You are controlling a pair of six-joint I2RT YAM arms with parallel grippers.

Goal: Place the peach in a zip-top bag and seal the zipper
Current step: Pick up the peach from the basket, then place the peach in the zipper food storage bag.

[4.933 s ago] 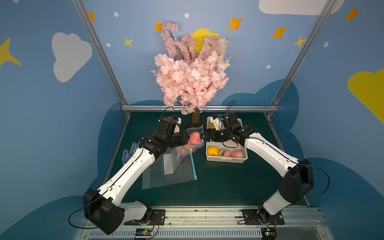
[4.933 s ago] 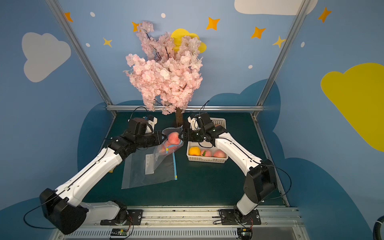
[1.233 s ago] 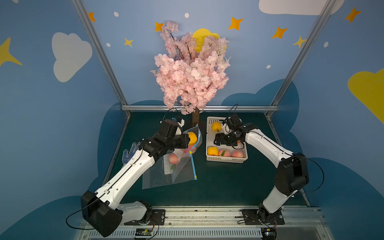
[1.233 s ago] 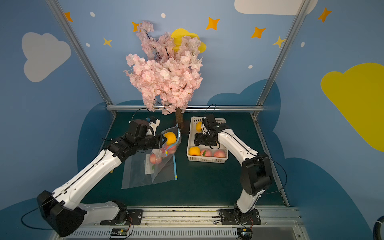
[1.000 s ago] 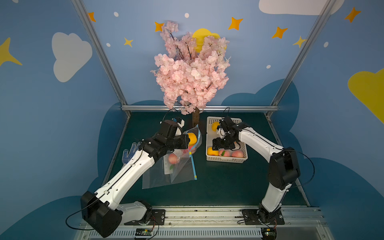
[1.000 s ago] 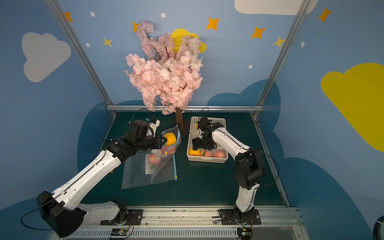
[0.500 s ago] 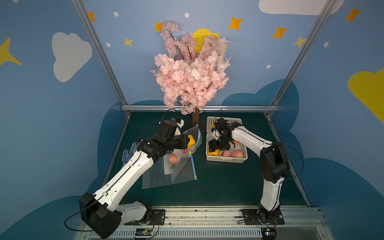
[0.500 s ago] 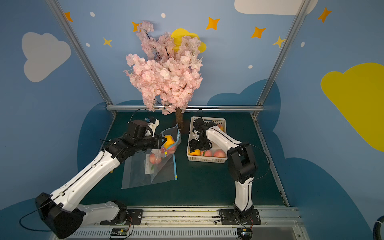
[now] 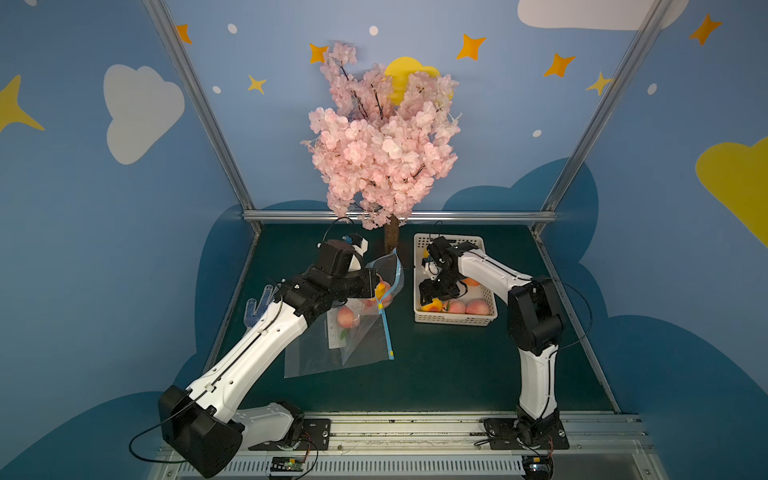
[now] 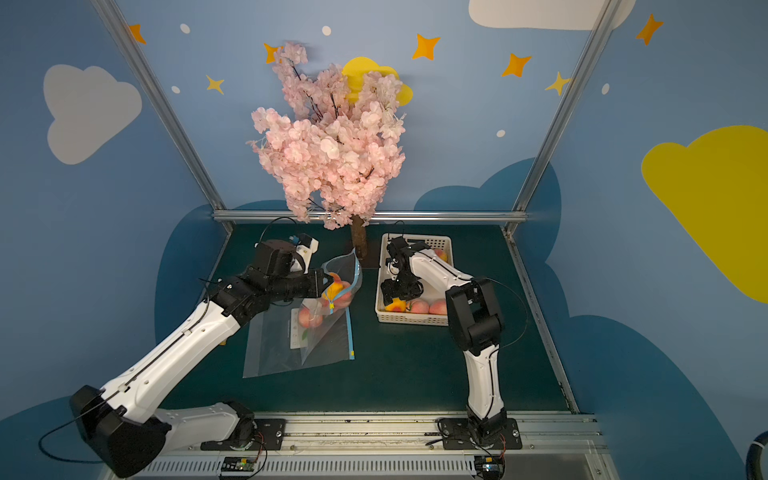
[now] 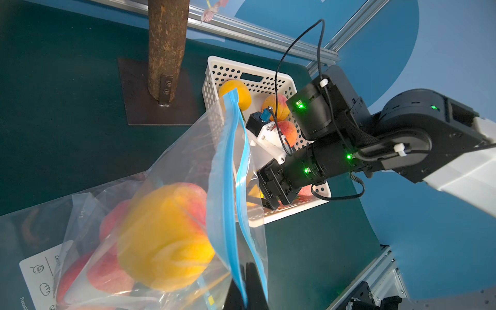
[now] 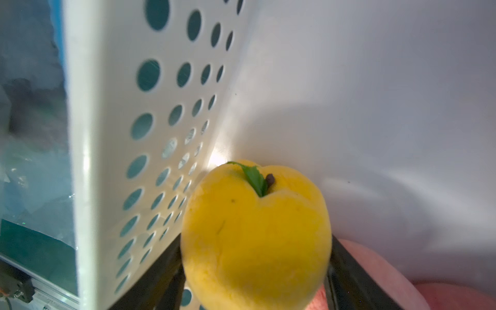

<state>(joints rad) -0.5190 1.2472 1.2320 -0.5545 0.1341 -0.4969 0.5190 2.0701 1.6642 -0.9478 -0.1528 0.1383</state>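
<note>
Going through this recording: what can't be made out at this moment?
Right gripper grip: in the right wrist view the yellow peach covers the pads, so contact is unclear.
Peach count in the zip-top bag: in the left wrist view the front peach and creased plastic hide the rest.
Bag label text: cut by the left wrist view's edge; too small in both top views.

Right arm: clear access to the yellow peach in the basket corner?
Likely yes: right gripper straddles the yellow peach, a finger each side; the basket wall is close but seems to leave room.
</note>
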